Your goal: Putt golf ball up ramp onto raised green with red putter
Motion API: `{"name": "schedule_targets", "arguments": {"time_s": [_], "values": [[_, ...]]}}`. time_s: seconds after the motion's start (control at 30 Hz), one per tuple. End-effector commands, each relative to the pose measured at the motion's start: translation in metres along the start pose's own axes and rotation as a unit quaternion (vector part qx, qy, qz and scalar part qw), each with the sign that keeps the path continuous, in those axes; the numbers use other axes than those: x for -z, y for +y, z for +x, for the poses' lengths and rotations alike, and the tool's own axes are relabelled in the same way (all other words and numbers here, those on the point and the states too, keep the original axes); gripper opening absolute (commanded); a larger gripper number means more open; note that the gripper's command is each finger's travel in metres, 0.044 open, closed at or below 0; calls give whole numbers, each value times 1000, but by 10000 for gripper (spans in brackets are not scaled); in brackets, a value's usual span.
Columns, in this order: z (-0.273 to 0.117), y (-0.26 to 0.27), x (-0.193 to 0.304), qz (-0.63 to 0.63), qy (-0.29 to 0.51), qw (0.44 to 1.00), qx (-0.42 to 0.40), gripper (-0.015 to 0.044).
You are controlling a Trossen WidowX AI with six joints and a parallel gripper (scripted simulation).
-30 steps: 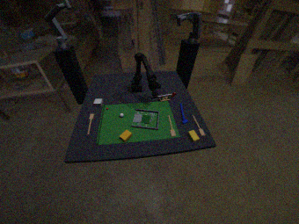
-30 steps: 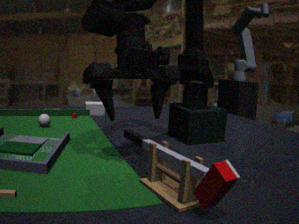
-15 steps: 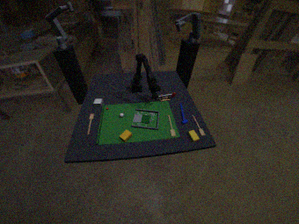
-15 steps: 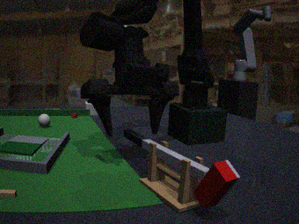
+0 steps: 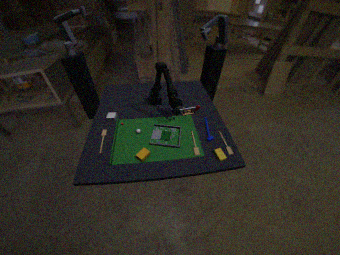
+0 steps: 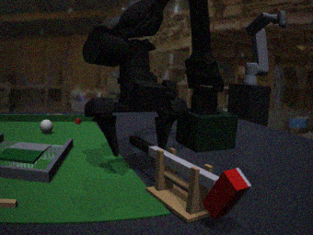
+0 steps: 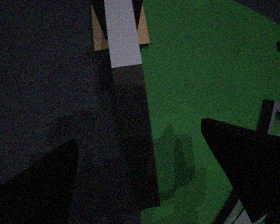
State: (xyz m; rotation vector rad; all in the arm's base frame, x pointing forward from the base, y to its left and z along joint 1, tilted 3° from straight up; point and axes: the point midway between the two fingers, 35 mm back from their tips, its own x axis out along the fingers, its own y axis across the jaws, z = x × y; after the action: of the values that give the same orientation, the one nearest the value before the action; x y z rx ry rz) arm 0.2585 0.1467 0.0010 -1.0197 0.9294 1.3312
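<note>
Fingers (image 6: 138,134) spread wide and empty, I hang over the dark grip end of the red putter (image 6: 184,161), which lies across its wooden rack (image 6: 177,187) on the bench (image 6: 276,182), just beside the green mat (image 6: 92,182). It looks stiff and top-heavy — the red head (image 6: 226,192) juts past the rack. I'd judge the black handle (image 7: 128,128) the place to pinch; a smooth shaft may twist. Golf ball (image 6: 46,125) waits well apart.
</note>
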Motion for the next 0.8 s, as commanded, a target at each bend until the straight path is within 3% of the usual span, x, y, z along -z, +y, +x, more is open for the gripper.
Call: {"name": "schedule_targets", "arguments": {"time_s": [0.0,0.2,0.67,0.77], "values": [[7,2,2,0,-1,1000,-4,440],[14,3,4,0,-1,1000,-4,440],[10,1,3,0,0,1000,-1,72],[10,1,3,0,0,1000,-1,52]]}}
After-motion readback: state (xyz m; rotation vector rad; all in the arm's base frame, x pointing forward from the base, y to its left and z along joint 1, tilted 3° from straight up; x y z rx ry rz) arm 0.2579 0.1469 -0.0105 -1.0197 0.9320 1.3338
